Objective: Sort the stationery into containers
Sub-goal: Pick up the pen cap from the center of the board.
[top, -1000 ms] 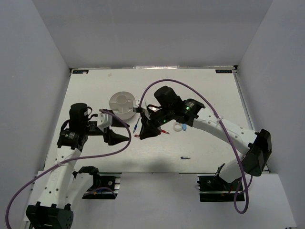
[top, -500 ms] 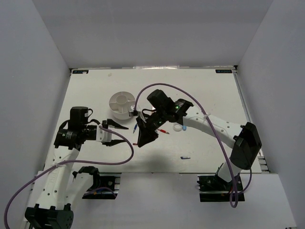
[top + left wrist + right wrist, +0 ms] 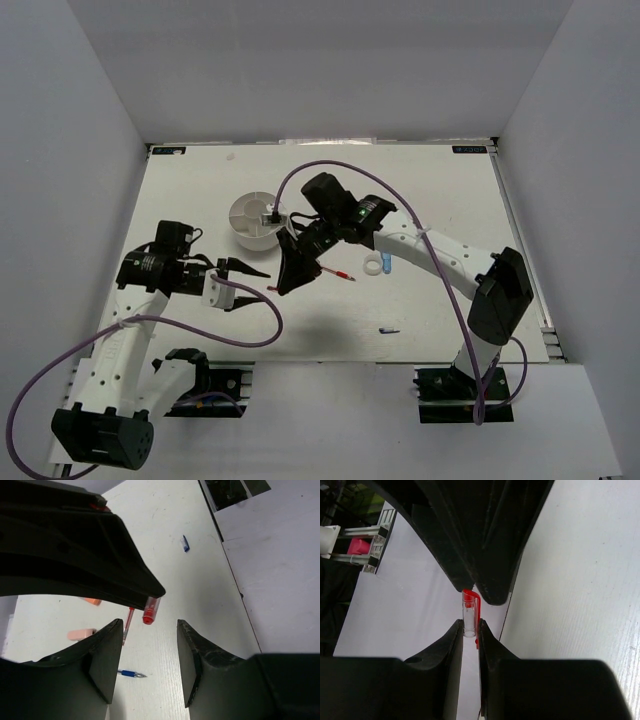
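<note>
My right gripper (image 3: 470, 645) is shut on a small clear pen cap with a red clip (image 3: 470, 614) and holds it above the table. In the top view the right gripper (image 3: 287, 280) hangs just in front of the round white divided tub (image 3: 255, 218). My left gripper (image 3: 149, 662) is open and empty, its fingertips close to the cap (image 3: 151, 611); in the top view it (image 3: 258, 275) is just left of the right gripper. A red pen (image 3: 340, 273), a white ring (image 3: 374, 266) and a light-blue eraser (image 3: 387, 265) lie to the right.
A small blue cap (image 3: 389, 330) lies near the table's front edge. The left wrist view shows a blue pen tip (image 3: 131, 674), the red pen (image 3: 128, 625), a tan clip (image 3: 81, 634) and an orange stick (image 3: 91, 601) on the table. White walls enclose the table.
My right gripper has moved left and nearer the tub with the red cap in it. My left gripper has swung towards it, so its fingertips are now close to the cap.
</note>
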Controlling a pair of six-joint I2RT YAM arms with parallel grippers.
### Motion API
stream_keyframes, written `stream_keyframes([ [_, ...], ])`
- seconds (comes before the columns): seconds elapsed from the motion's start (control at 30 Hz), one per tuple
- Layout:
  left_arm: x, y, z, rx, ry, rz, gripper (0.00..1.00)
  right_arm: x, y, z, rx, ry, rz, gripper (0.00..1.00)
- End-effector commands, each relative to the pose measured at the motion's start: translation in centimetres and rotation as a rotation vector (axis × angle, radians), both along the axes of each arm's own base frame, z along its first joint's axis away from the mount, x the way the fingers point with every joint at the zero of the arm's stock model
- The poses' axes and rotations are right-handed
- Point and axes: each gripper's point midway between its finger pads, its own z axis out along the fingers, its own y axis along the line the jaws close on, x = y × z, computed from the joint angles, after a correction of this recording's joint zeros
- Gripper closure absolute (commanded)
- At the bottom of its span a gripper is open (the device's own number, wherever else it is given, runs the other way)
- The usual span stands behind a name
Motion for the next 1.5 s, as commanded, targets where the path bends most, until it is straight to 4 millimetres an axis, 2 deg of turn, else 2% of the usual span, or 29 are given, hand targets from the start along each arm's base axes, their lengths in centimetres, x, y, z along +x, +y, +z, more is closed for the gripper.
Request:
stream_keyframes([
  [0.0, -1.7, -0.1, 0.6, -0.010, -0.001, -0.035, 0.43, -0.1, 0.3, 1.7, 0.048, 0.005, 0.022, 1.00],
  [0.13, -1.6, -0.2, 0.8, -0.022, -0.031, -0.046, 0.45, 0.1, 0.2, 1.4, 0.040, 0.021, 0.019, 1.00],
  [0.3, -1.2, -0.3, 1.2, -0.013, -0.037, -0.053, 0.45, 0.2, 1.1, 2.3, 0.060, 0.067, 0.025, 0.99],
  [0.47, -1.2, -0.3, 1.3, -0.018, -0.042, -0.055, 0.46, 0.2, 1.6, 2.3, 0.067, 0.090, 0.043, 0.98],
  [0.9, -1.8, -0.3, 0.1, 0.024, -0.031, -0.072, 0.53, 0.0, 1.4, 3.0, 0.085, 0.096, 0.056, 0.98],
  [1.27, -1.6, -0.5, 0.1, 0.040, -0.033, -0.087, 0.70, -0.4, 1.1, 2.9, 0.081, 0.100, 0.063, 0.98],
  [1.37, -1.6, -0.6, 0.2, 0.036, -0.030, -0.087, 0.80, -0.5, 1.0, 2.9, 0.079, 0.103, 0.061, 0.89],
  [1.4, -1.6, -0.6, 0.2, 0.035, -0.031, -0.088, 0.83, -0.3, 1.0, 2.9, 0.075, 0.100, 0.049, 0.77],
  [1.47, -1.6, -0.5, 0.2, 0.036, -0.031, -0.087, 0.97, -0.3, 1.0, 3.2, 0.081, 0.089, 0.044, 0.69],
])
